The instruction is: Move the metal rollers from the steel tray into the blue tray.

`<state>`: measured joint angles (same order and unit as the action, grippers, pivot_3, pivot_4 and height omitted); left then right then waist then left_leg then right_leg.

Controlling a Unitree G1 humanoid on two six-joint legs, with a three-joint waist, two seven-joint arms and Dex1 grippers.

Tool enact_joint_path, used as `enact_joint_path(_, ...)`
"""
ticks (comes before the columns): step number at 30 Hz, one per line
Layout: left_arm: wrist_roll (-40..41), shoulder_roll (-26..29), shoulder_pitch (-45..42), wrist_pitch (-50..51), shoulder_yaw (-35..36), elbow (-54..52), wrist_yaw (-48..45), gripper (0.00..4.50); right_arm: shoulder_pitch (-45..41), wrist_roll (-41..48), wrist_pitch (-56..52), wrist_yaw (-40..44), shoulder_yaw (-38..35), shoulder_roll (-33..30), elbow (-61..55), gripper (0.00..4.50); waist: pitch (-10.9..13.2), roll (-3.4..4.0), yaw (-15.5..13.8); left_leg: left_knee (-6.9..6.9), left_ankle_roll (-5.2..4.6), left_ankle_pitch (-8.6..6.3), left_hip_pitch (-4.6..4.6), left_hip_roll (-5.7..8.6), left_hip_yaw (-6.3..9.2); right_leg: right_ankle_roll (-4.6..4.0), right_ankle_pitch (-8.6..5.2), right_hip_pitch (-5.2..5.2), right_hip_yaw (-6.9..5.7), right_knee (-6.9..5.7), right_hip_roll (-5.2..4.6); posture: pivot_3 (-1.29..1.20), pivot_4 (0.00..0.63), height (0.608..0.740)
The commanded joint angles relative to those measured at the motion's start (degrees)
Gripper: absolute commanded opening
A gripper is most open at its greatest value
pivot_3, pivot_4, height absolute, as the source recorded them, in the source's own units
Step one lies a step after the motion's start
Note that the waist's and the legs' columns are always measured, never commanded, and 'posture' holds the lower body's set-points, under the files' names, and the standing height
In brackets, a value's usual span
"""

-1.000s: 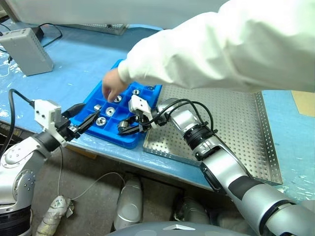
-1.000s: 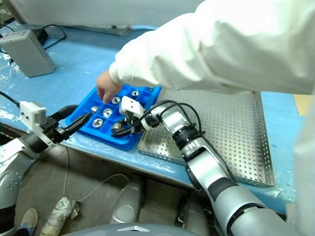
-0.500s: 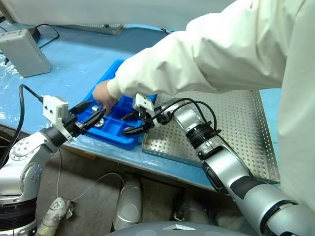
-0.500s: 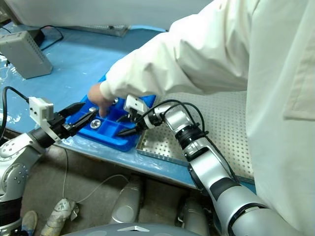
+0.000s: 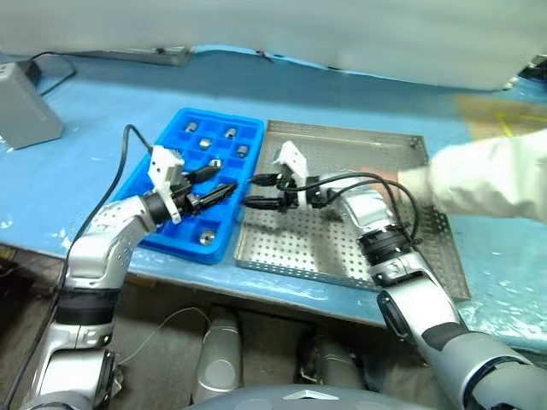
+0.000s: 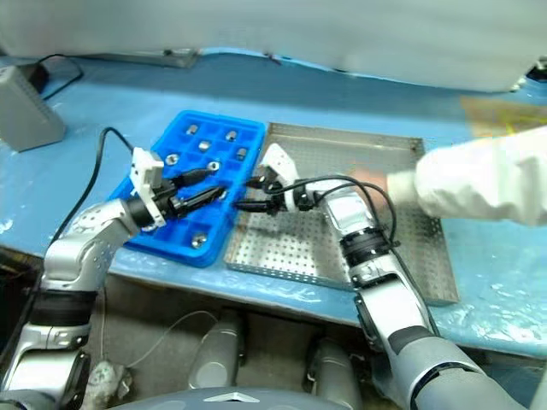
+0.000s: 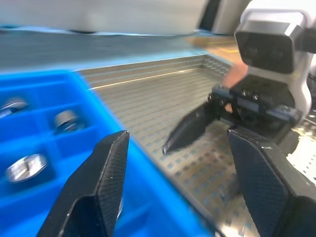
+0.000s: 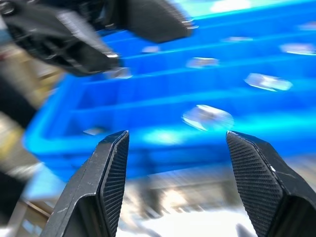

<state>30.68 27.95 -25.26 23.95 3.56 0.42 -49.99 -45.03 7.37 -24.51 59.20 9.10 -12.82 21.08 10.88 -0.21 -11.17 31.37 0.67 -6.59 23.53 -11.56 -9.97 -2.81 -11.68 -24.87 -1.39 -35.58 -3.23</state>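
Over on the blue tray (image 5: 175,149) sit all the visible metal rollers (image 5: 207,237), the steel tray (image 5: 389,154) looks bare, and both left pincer (image 5: 224,188) and right pincer (image 5: 254,193) hang spread, pinching nothing, so it's probably nearly done.

A bright blue tray (image 5: 175,141) with square compartments lies flat, touching the left rim of a large perforated steel tray (image 5: 342,248). Small shiny metal rollers (image 5: 206,238) sit singly in several compartments. The steel tray's floor looks bare, possibly empty.
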Motion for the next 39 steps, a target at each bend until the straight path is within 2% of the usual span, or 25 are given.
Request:
enact_joint_path(1, -1.85, -1.96, -6.05, -3.72, -2.41, 6.75, -4.26, 3.36, 3.77, 1.99, -3.11, -5.50, -4.77, -2.66, -8.34, 3.24, -0.02, -0.03, 1.65, 0.00, 0.02, 0.01, 0.01, 0.00, -0.05, -0.01, 0.00, 0.00, -0.01, 0.01, 0.00, -0.09, 0.150, 0.740)
enact_joint_path(6, -3.87, -4.77, -13.02, -7.25, -4.59, 16.84, -9.58, 3.36, 11.70, 3.29, -6.91, -10.81, -8.62, -6.59, -18.48, 3.24, -0.05, -0.08, 6.17, 0.00, 0.18, 0.12, 0.02, 0.10, -0.12, -0.37, 0.22, 0.02, 0.02, 0.13, 0.04, -0.22, 0.150, 0.740)
enact_joint_path(12, -4.73, -7.57, -18.02, -10.94, -4.98, 25.27, -15.68, 3.36, 20.68, 6.20, -9.75, -15.82, -13.41, -8.85, -30.29, 3.24, -0.05, -0.09, 8.98, -0.01, -0.11, -0.04, 0.04, 0.18, -0.16, -0.42, 0.23, 0.05, 0.00, 0.26, 0.18, -0.29, 0.150, 0.740)
enact_joint_path(20, -5.87, -9.30, -19.21, -12.19, -4.80, 28.06, -18.22, 3.36, 24.25, 8.29, -12.46, -18.58, -13.44, -11.04, -35.46, 3.24, -0.05, -0.08, 9.47, 0.07, -0.25, -0.13, -0.43, 0.04, -0.21, -0.39, 0.23, 0.70, -0.02, 0.55, 0.15, -0.31, 0.150, 0.740)
enact_joint_path(26, -6.38, -9.17, -18.79, -12.21, -4.15, 27.65, -18.08, 3.36, 21.55, 3.54, -14.52, -23.33, -7.96, -10.77, -28.83, 3.24, -0.05, -0.08, 9.59, 0.13, -0.39, -0.22, -0.42, 0.02, -0.20, -0.38, 0.28, 0.83, -0.03, 0.71, 0.12, -0.29, 0.150, 0.740)
enact_joint_path(38, -6.37, -8.02, -16.25, -10.92, -3.57, 23.48, -16.02, 3.36, 21.30, 4.72, -17.33, -19.89, -1.57, -10.52, -25.31, 3.24, -0.05, -0.08, 9.24, 0.09, -0.45, -0.26, -0.38, 0.00, -0.20, -0.40, 0.29, 0.83, -0.06, 0.77, 0.10, -0.24, 0.150, 0.740)
enact_joint_path(39, -6.32, -7.88, -16.09, -10.78, -3.51, 23.18, -15.84, 3.36, 21.44, 4.94, -17.57, -19.47, -1.36, -10.71, -25.47, 3.07, -0.05, -0.08, 9.11, 0.10, -0.45, -0.26, -0.38, 0.01, -0.19, -0.40, 0.29, 0.83, -0.06, 0.77, 0.10, -0.24, 0.150, 0.740)
